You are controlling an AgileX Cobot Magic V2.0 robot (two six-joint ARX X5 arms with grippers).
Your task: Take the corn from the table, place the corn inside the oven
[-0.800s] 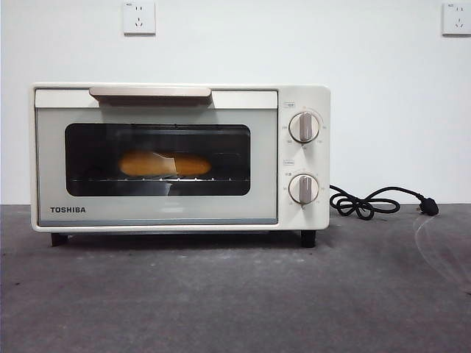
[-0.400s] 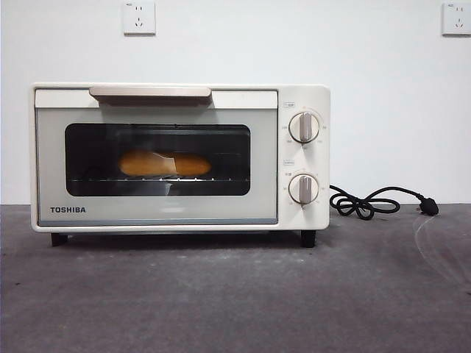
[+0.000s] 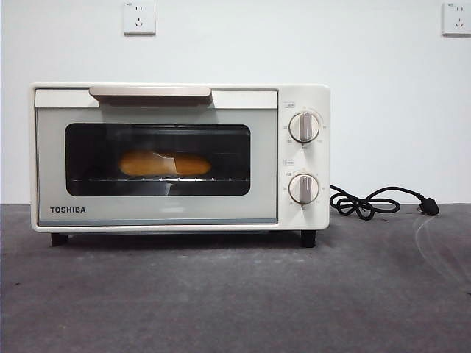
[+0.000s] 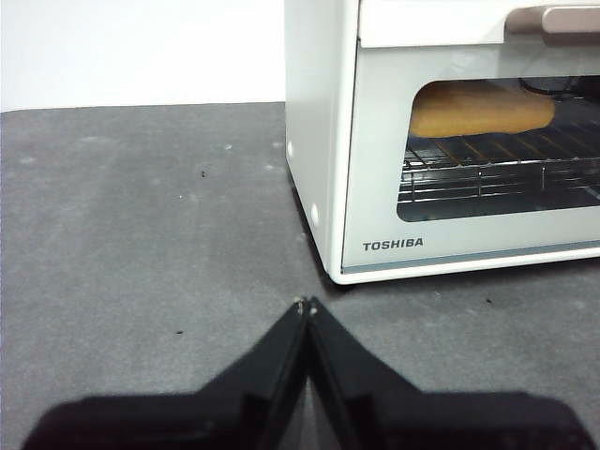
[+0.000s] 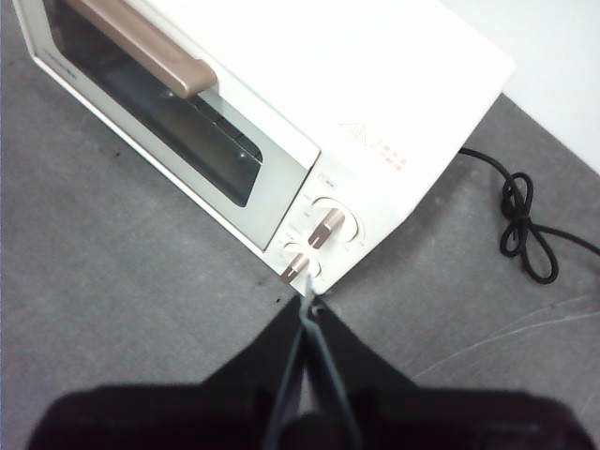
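Observation:
The corn (image 3: 165, 163) lies on the wire rack inside the cream-white oven (image 3: 180, 220), seen through the dark glass of its closed door. In the left wrist view the corn (image 4: 481, 109) shows behind the door window of the oven (image 4: 323, 112). My left gripper (image 4: 307, 306) is shut and empty, low over the table (image 4: 141, 216) off the oven's left front corner. My right gripper (image 5: 309, 306) is shut and empty, raised above the table in front of the oven's (image 5: 375, 84) two knobs (image 5: 328, 223). Neither gripper shows in the front view.
The oven's black cord (image 3: 372, 201) lies coiled on the table (image 3: 235, 294) to the right of the oven, plug at its end. The bar handle (image 3: 150, 92) runs along the door's top. Two wall sockets sit on the white wall behind.

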